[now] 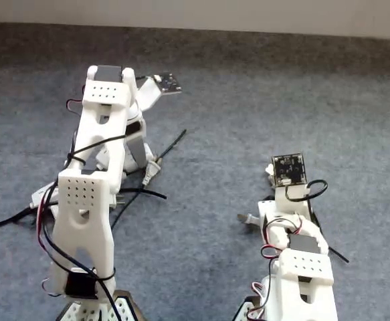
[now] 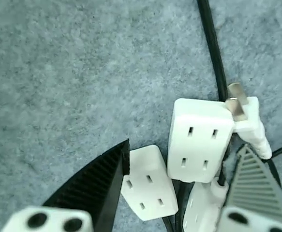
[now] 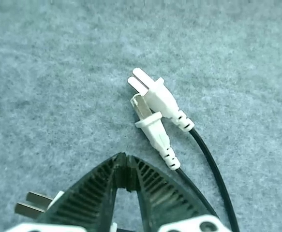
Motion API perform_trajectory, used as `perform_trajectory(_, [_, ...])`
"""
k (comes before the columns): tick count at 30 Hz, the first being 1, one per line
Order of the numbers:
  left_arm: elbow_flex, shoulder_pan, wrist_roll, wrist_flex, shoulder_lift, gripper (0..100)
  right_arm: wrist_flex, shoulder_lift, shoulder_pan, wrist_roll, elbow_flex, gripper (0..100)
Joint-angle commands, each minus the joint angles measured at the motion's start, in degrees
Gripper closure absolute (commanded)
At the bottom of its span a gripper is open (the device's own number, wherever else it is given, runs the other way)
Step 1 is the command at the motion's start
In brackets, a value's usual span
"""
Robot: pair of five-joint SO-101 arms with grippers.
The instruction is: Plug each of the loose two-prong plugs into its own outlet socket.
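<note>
My left gripper (image 2: 184,145) is open, its black finger (image 2: 102,188) and grey finger (image 2: 249,183) straddling a cluster of white outlet blocks. The largest outlet block (image 2: 199,140) lies between the tips, a second block (image 2: 148,186) beside the black finger, and a third (image 2: 199,212) partly hidden lower down. A white two-prong plug (image 2: 244,113) lies against the largest block's corner, unplugged. My right gripper (image 3: 126,169) is shut with nothing at its tips. Just beyond it lie two loose white plugs (image 3: 157,96) (image 3: 155,130) side by side. Another plug's prongs (image 3: 32,203) stick out beside one finger's base.
Everything sits on grey carpet (image 1: 248,100). Black cables (image 2: 213,48) (image 3: 211,164) trail from the plugs and outlets. From above, a plug on a black cord (image 1: 151,172) lies right of the left arm (image 1: 94,174); the right arm (image 1: 295,227) is at the lower right.
</note>
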Motion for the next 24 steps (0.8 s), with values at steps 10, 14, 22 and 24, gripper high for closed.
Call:
perform_trajectory(10, [-0.3, 2.1, -0.4, 1.1, 3.1, 84, -1.3, -0.5, 0.6, 0.4, -0.3, 98.9])
perform_trajectory(14, [-0.3, 2.9, -0.4, 1.1, 3.4, 89, -1.3, -0.5, 0.6, 0.4, -0.2, 98.9])
perform_trajectory(22, [-4.5, 2.2, 5.6, 1.2, -5.4, 92, -1.3, -0.5, 0.4, 0.4, -0.2, 98.9])
perform_trajectory(24, [-5.1, 2.6, 6.9, 1.2, -9.3, 92, -1.3, -0.5, 0.3, 0.4, -0.2, 98.9])
